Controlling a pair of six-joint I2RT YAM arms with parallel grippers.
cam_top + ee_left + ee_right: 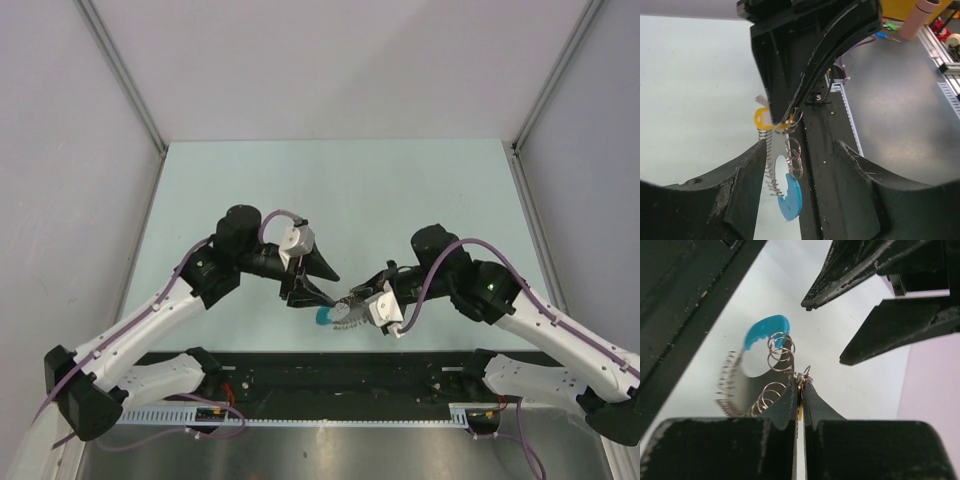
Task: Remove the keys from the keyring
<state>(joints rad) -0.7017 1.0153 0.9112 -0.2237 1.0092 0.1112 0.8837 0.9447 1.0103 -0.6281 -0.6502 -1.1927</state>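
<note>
At the near middle of the table [420,190], around 6 o'clock in the overhead view, both arms meet over the keys [338,312] — a fan of thin silvery pieces with a blue piece [322,316] on its 9 o'clock side. The right gripper [360,298] comes in from 2 o'clock. Its jaws are pressed tight together on the keyring [804,374], a thin wire loop right at the fingertips, with a yellow tag [762,118] caught flat between the pads. The whole bunch hangs from that pinch.

The left gripper [317,292] sits at 10 o'clock of the bunch, jaws spread apart and holding nothing. In the right wrist view its two fingers [890,325] stand up at 1 o'clock, clear of the metal. From the left wrist camera the bunch shows in the gap between that arm's own fingers — blue piece lowest at 6 o'clock, and a few small coiled wire loops [794,152] just above it.
</note>
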